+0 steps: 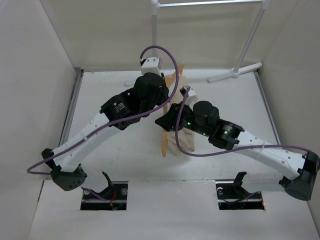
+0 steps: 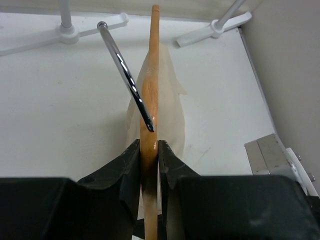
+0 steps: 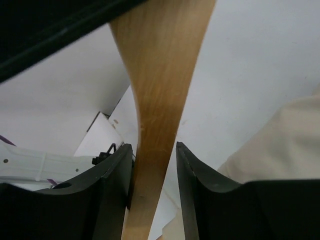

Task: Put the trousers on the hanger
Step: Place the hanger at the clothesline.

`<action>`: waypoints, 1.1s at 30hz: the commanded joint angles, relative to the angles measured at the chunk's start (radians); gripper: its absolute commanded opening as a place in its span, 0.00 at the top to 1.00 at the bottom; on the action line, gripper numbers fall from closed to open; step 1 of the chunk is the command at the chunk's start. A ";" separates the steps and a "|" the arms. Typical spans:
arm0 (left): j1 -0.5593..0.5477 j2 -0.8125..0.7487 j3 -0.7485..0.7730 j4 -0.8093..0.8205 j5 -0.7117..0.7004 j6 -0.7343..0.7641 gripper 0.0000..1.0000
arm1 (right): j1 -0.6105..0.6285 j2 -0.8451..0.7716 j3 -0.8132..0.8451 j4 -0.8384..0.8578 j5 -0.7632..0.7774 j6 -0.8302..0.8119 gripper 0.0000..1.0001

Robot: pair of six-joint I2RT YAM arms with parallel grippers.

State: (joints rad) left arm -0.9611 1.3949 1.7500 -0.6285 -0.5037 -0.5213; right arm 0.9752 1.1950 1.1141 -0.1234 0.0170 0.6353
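The left arm holds the hanger (image 2: 150, 85) above the tabletop (image 2: 60, 100) — left gripper (image 2: 149, 150) clamped tight beside the hook, right gripper (image 3: 155, 160) still closing round one wooden arm. The trousers (image 2: 172, 105) spill out either side beneath, seemingly draped on — mostly done, I'd say.

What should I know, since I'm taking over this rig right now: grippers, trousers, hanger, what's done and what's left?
Left gripper: shut on the wooden hanger, just below its metal hook.
Right gripper: straddles one arm of the hanger, with a gap on one side; grip unclear.
Trousers: draped against the hanger; whether they hang over it is hidden.
Done: hanger in hand.
To do: confirm the trousers sit on it.
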 commanded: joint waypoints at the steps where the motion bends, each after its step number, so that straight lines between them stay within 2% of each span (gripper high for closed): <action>1: 0.000 -0.011 0.063 0.056 -0.024 -0.003 0.97 | 0.006 0.015 0.032 0.062 0.014 0.009 0.58; 3: 0.000 -0.004 0.066 0.058 -0.022 -0.005 0.97 | 0.006 0.020 0.027 0.071 0.012 0.018 0.76; 5: 0.005 -0.002 0.063 0.065 -0.024 -0.006 0.94 | 0.006 0.011 0.027 0.077 0.015 0.038 0.85; 7: 0.011 -0.005 0.054 0.082 -0.029 -0.008 0.85 | 0.004 -0.009 0.021 0.106 0.008 0.070 0.90; 11: 0.049 -0.034 0.057 0.122 -0.019 -0.008 0.58 | -0.065 -0.046 0.041 0.137 -0.043 0.131 0.91; 14: 0.081 -0.077 0.068 0.145 0.022 -0.002 0.23 | -0.112 -0.051 0.078 0.134 -0.089 0.147 0.91; 15: 0.095 -0.098 0.062 0.156 0.036 0.000 0.00 | -0.129 -0.049 0.093 0.130 -0.098 0.147 0.91; 18: 0.124 -0.170 0.037 0.174 0.068 0.000 0.00 | -0.184 -0.041 0.136 0.108 -0.115 0.142 0.92; 22: 0.140 -0.325 -0.102 0.243 0.056 -0.003 0.00 | -0.273 -0.017 0.187 0.097 -0.155 0.144 0.92; 27: 0.218 -0.525 -0.360 0.241 -0.021 -0.038 0.00 | -0.436 0.055 0.297 0.077 -0.230 0.139 0.93; 33: 0.275 -0.645 -0.677 0.156 0.007 -0.132 0.00 | -0.643 0.236 0.541 0.024 -0.318 0.175 0.93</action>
State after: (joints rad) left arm -0.7025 0.7414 1.1961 -0.4126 -0.5110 -0.5934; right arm 0.3920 1.3930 1.5169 -0.1875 -0.2424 0.8192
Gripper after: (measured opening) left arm 0.997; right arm 0.309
